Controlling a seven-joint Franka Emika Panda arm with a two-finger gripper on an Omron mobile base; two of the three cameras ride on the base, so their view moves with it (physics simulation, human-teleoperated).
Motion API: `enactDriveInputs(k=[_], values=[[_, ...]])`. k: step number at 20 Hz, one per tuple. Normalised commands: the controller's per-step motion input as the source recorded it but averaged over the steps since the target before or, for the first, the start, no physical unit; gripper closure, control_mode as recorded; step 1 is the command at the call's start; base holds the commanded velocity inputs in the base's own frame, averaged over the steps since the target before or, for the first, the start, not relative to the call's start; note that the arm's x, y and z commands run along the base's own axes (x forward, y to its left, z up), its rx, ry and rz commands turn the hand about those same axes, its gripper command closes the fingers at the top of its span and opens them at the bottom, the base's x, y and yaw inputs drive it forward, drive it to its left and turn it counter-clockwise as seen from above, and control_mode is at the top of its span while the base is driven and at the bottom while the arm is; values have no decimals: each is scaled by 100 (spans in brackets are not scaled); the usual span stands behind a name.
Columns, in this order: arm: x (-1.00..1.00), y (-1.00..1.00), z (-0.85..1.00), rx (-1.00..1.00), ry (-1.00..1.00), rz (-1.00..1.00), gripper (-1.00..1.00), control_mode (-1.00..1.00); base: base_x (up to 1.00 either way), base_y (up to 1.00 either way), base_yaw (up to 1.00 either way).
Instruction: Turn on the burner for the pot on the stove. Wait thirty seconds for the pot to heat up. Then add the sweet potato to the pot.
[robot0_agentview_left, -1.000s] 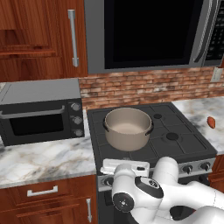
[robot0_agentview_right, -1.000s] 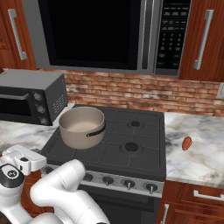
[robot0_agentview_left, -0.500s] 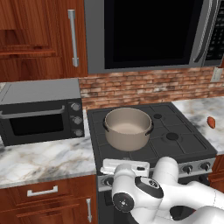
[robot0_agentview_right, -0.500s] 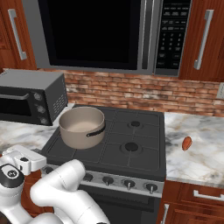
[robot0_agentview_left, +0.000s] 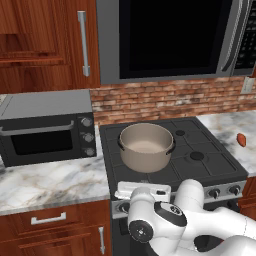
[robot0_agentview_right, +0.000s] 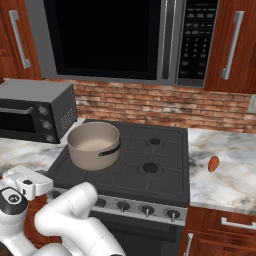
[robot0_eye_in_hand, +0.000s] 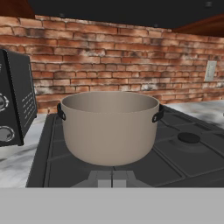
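The pot sits on the front left burner of the stove, upright and empty, with the toaster oven just beside it on the marble table. The sweet potato lies on the table to the right of the stove, well apart from the pot. The fingers are clenched on nothing, low at the stove's front edge, pointing at the pot.
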Motion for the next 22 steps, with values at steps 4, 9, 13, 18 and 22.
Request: enactDriveInputs(k=[4,9,13,18,22], values=[[0,0,0,0,0,0,100,-100,0,0,0],[0,0,0,0,0,0,100,-100,0,0,0],[0,0,0,0,0,0,100,-100,0,0,0],[0,0,0,0,0,0,100,-100,0,0,0],[0,0,0,0,0,0,100,-100,0,0,0]])
